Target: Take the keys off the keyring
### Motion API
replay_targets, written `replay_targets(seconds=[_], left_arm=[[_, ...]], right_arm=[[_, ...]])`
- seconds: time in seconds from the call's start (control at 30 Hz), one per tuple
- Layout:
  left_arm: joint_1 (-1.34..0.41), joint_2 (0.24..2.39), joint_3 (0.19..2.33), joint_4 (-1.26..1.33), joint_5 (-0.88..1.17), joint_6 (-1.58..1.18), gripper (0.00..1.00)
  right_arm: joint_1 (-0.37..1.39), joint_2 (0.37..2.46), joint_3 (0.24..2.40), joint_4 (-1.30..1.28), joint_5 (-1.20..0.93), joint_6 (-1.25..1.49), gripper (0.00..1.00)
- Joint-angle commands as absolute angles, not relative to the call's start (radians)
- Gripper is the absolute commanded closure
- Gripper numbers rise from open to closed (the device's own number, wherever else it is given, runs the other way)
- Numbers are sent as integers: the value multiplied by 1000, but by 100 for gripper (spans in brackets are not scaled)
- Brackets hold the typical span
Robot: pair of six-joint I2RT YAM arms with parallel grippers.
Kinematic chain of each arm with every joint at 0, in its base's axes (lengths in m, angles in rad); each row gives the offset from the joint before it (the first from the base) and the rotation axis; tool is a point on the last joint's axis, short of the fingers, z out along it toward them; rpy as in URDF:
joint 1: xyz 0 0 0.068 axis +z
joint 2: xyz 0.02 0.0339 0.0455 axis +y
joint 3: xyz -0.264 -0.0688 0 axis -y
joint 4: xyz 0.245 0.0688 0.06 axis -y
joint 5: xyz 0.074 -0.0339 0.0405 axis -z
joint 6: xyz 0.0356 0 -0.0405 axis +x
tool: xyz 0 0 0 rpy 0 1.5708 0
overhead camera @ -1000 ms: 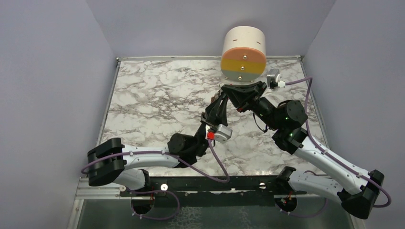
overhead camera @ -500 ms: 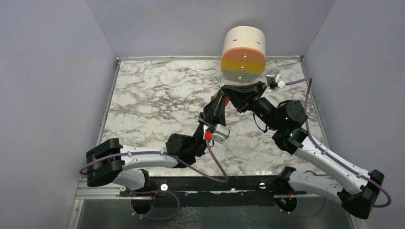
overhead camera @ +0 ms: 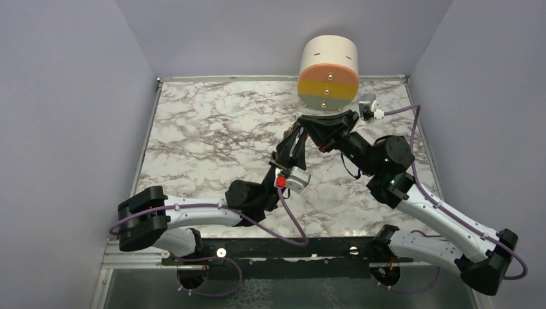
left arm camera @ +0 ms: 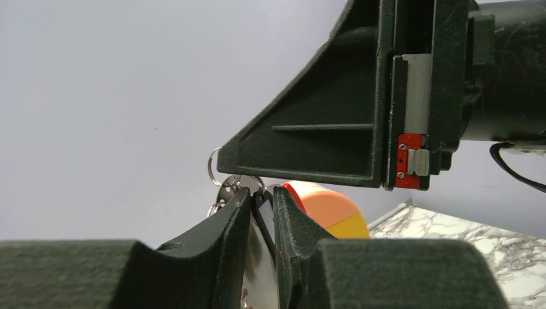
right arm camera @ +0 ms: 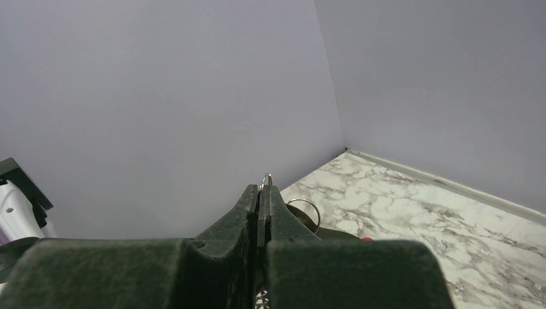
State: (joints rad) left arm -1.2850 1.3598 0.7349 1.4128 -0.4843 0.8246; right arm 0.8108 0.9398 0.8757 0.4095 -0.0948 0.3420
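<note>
Both grippers meet above the table's far middle, just below the cylinder. My right gripper (right arm camera: 263, 190) is shut on a thin silver ring of the keyring (right arm camera: 267, 177), which pokes out above its tips. A second ring (right arm camera: 308, 207) hangs just beyond, with a red speck (right arm camera: 366, 239) lower right. In the left wrist view my left gripper (left arm camera: 263, 193) has a dark-headed key (left arm camera: 264, 215) with a silver blade between its part-open jaws, not yet gripped. The keyring's rings (left arm camera: 214, 166) sit at the tip of the right gripper's finger (left arm camera: 309, 148) above. The red-headed key cannot be made out.
A cream cylinder with orange, yellow and grey bands (overhead camera: 327, 80) stands at the back edge of the marble table (overhead camera: 206, 135), right behind the grippers. Lilac walls close in on three sides. Purple cables trail from both arms.
The left wrist has hardly moved. The right arm has stayed put, still clamped on the ring.
</note>
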Motion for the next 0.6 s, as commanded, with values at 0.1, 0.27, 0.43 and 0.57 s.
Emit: replay_targets(seconds=[0.1,0.27,0.43,0.57], left_arm=[[-1285,1391,774,1447,-473,812,77],[-1285,1398,774,1483,-481,828,77],[-1285,1411,765,1549,-499,856,77],[-1285,1417,759,1596,-502,868,76]], right_arm=[[822,931,901,430,-115,330,98],[825,933,901,429,-119,328,98],[828,937,902,428,-131,330,98],[831,942,904,427,-133,327,98]])
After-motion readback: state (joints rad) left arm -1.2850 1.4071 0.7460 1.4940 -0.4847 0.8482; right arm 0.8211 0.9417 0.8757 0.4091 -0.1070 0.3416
